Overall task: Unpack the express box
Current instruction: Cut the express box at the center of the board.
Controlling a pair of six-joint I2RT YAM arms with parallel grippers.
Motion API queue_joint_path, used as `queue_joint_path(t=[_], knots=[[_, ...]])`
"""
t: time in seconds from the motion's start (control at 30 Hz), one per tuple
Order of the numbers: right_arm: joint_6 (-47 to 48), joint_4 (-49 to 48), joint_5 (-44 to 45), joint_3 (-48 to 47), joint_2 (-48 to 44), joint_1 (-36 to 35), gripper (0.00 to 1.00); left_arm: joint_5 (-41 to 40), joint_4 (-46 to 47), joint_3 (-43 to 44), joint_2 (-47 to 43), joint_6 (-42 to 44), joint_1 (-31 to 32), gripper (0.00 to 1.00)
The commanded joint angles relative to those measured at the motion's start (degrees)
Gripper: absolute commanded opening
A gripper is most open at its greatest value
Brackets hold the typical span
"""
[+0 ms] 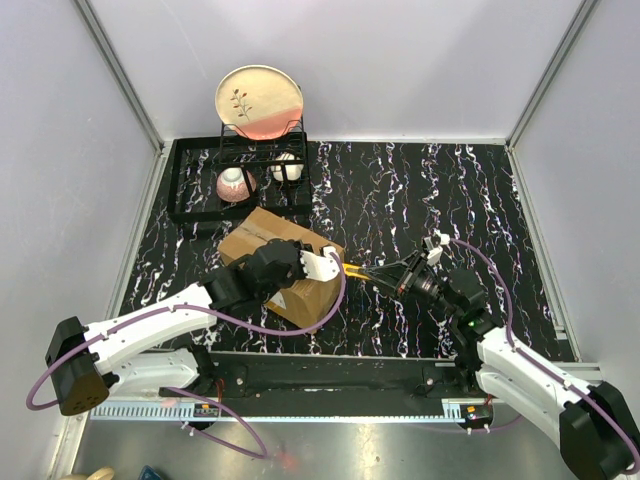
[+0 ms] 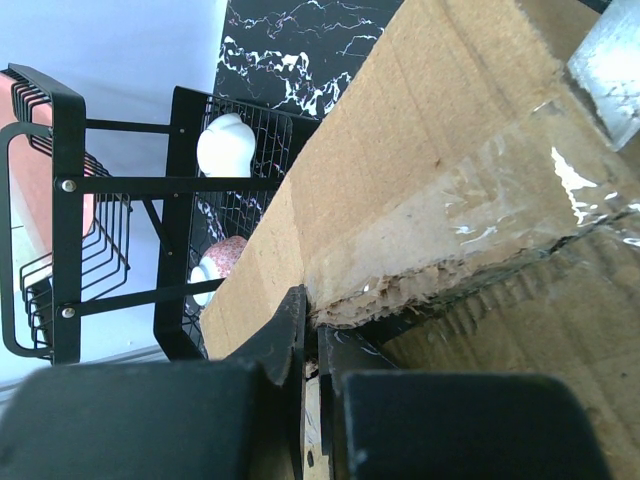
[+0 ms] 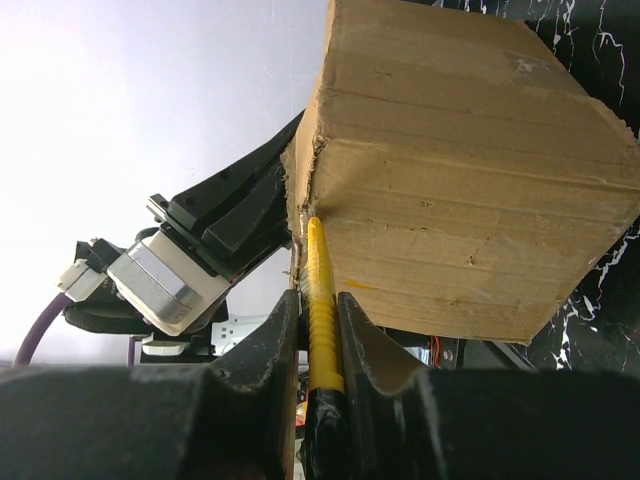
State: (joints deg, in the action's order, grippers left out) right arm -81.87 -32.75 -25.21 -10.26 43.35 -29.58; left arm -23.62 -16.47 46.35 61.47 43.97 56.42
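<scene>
The express box (image 1: 272, 238), a brown cardboard carton with a taped seam, lies on the black marble table left of centre. My left gripper (image 1: 322, 266) is at its right end. In the left wrist view the jaws (image 2: 312, 330) are shut on the torn cardboard edge of the box (image 2: 440, 150). My right gripper (image 1: 395, 278) is shut on a yellow cutter (image 1: 355, 269). In the right wrist view the cutter (image 3: 320, 285) sits between the jaws (image 3: 318, 320), its tip against the box's (image 3: 470, 200) corner edge.
A black dish rack (image 1: 190, 180) stands at the back left, just behind the box, with a plate (image 1: 259, 100), a pink bowl (image 1: 235, 183) and a white cup (image 1: 286, 167). The rack (image 2: 120, 185) also shows in the left wrist view. Grey walls enclose the table.
</scene>
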Motion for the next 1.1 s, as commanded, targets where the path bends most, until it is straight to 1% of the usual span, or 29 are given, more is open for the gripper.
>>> queue_joint_path(t=[0.0,0.23,0.67,0.8,0.93,1.07], knots=[[1.09,-0.12,-0.89,-2.04,-1.08,0.49,0.0,0.76,1.62,1.03,-0.56,-1.87,0.09,0.0],[1.36,-0.12,-0.98,-2.48,-1.08,0.58,0.0,0.85,1.62,0.85,-0.74,-2.13,0.09,0.0],[0.83,-3.98,-1.51,-2.57,1.91,0.49,0.0,1.38,1.53,0.76,-0.48,-2.57,0.09,0.0],[0.66,-6.79,-1.51,-2.57,3.49,0.49,0.0,1.91,1.35,0.85,0.05,-3.45,0.62,0.0],[0.57,-9.17,-1.33,-3.01,6.29,0.49,0.0,2.0,-1.01,3.73,2.85,-6.25,3.86,0.0],[1.09,-11.02,-1.16,-3.8,8.24,0.58,0.0,-0.28,-6.02,8.57,6.9,-9.86,10.26,0.0]])
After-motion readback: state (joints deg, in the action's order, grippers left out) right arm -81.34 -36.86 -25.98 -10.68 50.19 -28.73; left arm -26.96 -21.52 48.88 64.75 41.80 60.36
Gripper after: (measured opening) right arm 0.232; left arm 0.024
